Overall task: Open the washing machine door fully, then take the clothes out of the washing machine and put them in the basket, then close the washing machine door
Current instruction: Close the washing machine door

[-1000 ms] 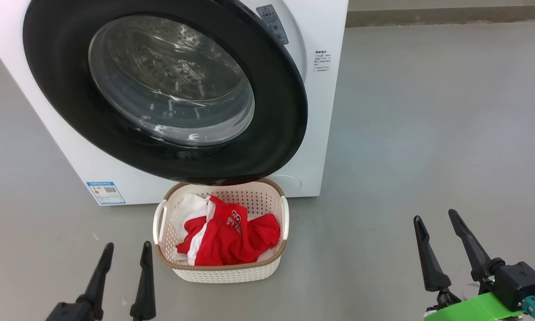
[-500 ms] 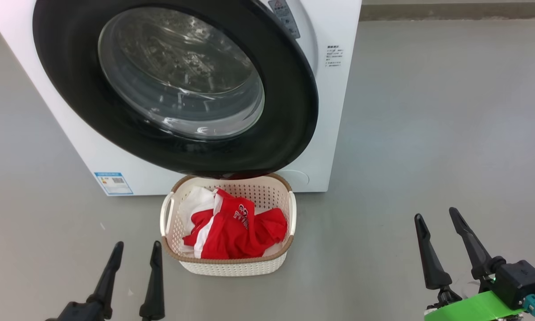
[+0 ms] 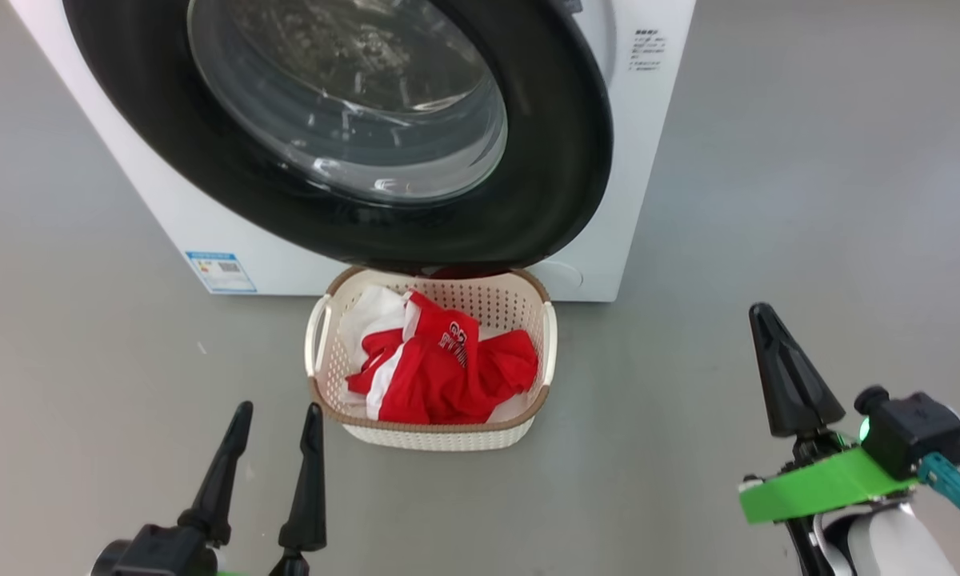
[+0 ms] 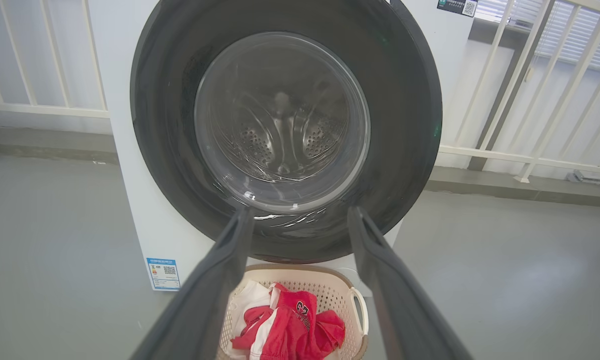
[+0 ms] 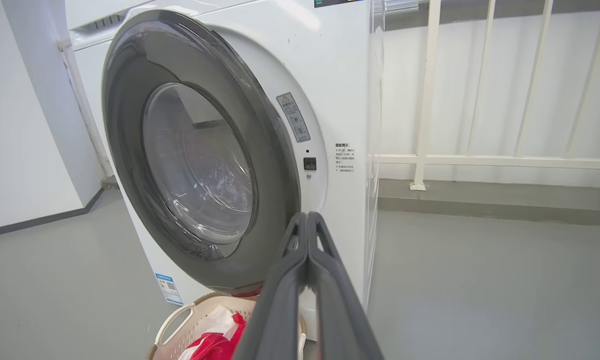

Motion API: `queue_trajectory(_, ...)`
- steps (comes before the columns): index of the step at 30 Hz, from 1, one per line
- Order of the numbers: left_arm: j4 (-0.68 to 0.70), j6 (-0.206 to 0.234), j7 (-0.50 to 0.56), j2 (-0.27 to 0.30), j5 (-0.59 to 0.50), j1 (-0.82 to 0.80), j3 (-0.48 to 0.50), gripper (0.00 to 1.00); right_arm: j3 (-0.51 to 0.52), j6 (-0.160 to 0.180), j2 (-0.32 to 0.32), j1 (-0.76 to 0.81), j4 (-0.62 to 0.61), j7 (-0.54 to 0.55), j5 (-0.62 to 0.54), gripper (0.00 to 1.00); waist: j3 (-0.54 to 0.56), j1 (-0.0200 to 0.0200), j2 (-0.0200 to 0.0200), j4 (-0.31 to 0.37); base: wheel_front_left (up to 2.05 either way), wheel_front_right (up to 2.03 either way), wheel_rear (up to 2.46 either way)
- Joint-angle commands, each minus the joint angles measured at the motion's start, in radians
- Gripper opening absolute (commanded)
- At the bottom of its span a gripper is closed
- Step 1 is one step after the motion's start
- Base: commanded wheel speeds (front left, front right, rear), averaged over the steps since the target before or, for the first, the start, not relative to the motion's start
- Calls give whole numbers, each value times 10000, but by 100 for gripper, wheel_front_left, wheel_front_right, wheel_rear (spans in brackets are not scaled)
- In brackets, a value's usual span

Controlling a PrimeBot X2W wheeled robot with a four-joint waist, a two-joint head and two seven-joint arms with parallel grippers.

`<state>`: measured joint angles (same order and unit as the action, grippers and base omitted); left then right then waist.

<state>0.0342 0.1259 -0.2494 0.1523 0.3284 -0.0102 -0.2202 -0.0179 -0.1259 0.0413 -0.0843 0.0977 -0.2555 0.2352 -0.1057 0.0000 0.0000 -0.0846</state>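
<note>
The washing machine door (image 3: pixel 560 144) with its black rim and glass bowl stands nearly closed, a gap still showing at its right edge in the right wrist view, on the white washing machine (image 3: pixel 632 160). Below it on the floor sits the basket (image 3: pixel 432 428) holding the red and white clothes (image 3: pixel 448 372). My left gripper (image 3: pixel 276 416) hangs open at the lower left, beside the basket's near left corner. My right gripper (image 3: pixel 764 316) is shut and empty, out to the basket's right. In the right wrist view its fingers (image 5: pixel 307 250) press together before the door (image 5: pixel 260 150).
Grey floor (image 3: pixel 808 200) stretches right of the machine. A white railing (image 5: pixel 480 160) and wall stand behind it. A blue label (image 3: pixel 220 272) marks the machine's lower left front.
My right gripper has snapped shut and moved level. The head camera has tilted, shifting the machine and basket up and right in the picture.
</note>
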Motion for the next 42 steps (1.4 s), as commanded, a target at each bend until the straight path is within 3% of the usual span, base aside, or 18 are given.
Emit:
queue_trajectory(1,321,72,-36,89,-57,-486,318,100,-316,-48,89,-561,-125,-63,-38,0,-332,0,0,-241,0,0,0)
queue_trajectory(22,295,-250,-112,-306,-90,-1376,-4,100,-1922,-48,89,-4464,2110,-61,-235,0,-1927,0,0,-1142,0,0,0)
queue_trajectory(31,241,-406,-120,-475,-107,-1644,-84,100,-1858,-48,89,-5830,2938,-62,-372,0,-2459,0,0,-1395,0,0,0)
queue_trajectory(42,178,-610,-123,-671,-227,-1875,-42,100,-1080,-48,89,-7112,3707,-62,-818,0,-2915,0,0,-1605,0,0,0)
